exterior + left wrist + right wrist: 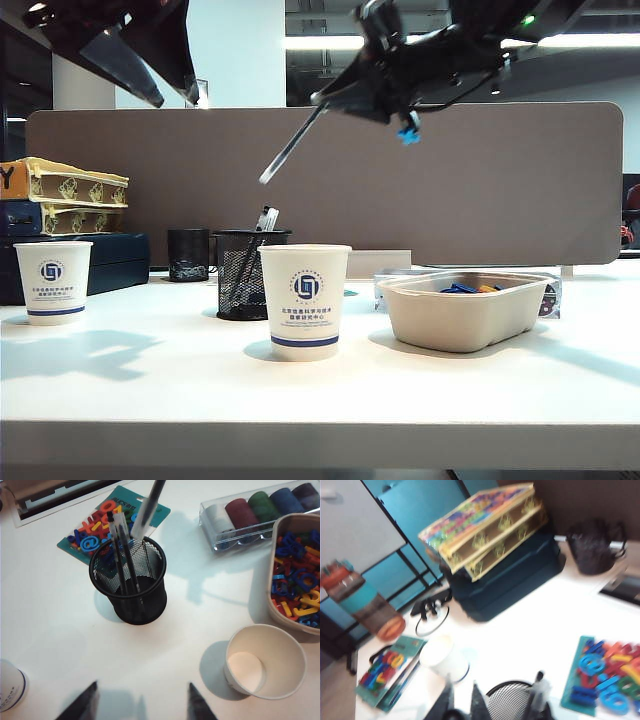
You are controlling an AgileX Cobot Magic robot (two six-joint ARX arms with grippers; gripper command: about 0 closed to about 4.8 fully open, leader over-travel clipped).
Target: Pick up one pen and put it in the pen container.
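pen (292, 148): light, stiff, slippery; pinched at its top end by the right gripper (345, 98), above the pen container (245, 275).
left gripper (142, 702): spread, empty, high over the table.

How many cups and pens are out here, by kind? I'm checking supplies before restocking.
Paper cups: 2
Mesh pen container: 1
Solid black cup: 1
Pens standing in the container: 2
Pen held above the container by the right gripper: 1
Total: 7
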